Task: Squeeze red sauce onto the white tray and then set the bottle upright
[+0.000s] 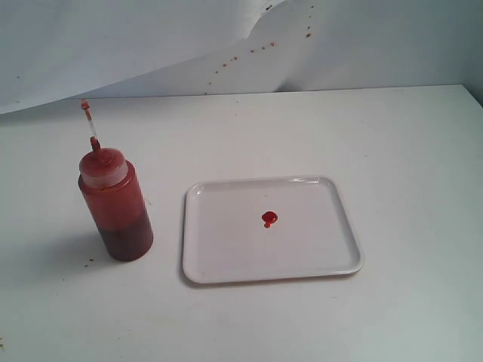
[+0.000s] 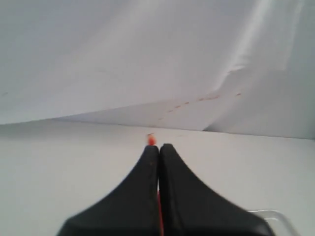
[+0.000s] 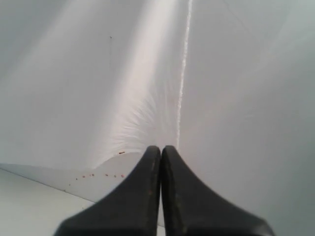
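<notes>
left gripper (image 2: 158, 147): jaws pressed flat together, clamping nothing. right gripper (image 3: 161, 148): jaws pressed flat together, clamping nothing, facing the white backdrop (image 3: 221, 73).

the bottle (image 1: 115, 204): stands upright on the table (image 1: 392, 128), near the left short edge of the white tray (image 1: 302, 253) and clear of it. its thin nozzle points up, leaning slightly left. the contents are darker at the base. in the left wrist view the nozzle tip (image 2: 151, 140) shows just beyond the closed fingertips.

the red sauce (image 1: 269, 219): one small glossy blob near the tray centre.

backdrop: small dark red specks (image 1: 253, 50).
</notes>
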### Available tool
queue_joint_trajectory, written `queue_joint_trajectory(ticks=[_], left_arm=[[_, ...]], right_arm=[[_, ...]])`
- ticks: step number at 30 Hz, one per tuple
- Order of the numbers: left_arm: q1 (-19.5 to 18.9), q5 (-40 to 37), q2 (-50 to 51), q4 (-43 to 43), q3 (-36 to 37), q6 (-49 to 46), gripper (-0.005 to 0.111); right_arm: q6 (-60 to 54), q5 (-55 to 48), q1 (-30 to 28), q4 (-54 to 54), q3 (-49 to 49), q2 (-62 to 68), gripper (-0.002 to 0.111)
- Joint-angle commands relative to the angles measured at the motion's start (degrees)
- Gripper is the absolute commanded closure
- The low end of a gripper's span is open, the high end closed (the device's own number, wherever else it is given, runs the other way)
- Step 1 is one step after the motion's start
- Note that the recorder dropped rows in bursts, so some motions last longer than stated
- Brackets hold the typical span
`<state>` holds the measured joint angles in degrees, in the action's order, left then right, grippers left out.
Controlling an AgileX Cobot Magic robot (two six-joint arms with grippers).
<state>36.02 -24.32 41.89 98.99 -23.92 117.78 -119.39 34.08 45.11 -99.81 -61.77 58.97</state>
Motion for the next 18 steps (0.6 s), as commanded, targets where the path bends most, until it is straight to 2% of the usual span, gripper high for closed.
queue_joint_trajectory(ticks=[1, 4, 8, 18], left_arm=[[-0.07, 12.94, -6.59, 0.95, -2.87, -1.52, 0.107], [-0.07, 20.66, -9.71, 0.95, -4.41, -2.89, 0.107], [-0.07, 26.40, -13.20, 0.95, -4.66, -3.02, 0.107], [-0.07, 29.14, -16.48, 0.95, -4.66, -3.02, 0.107]], right_arm=[[0.16, 3.37, 0.06, -0.13, 2.87, -2.81, 0.108], [0.97, 8.52, 0.06, -0.13, 4.09, -3.88, 0.108], [1.41, 11.44, 0.06, -0.13, 4.36, -3.97, 0.108], [1.41, 11.56, 0.06, -0.13, 4.36, -3.97, 0.108]])
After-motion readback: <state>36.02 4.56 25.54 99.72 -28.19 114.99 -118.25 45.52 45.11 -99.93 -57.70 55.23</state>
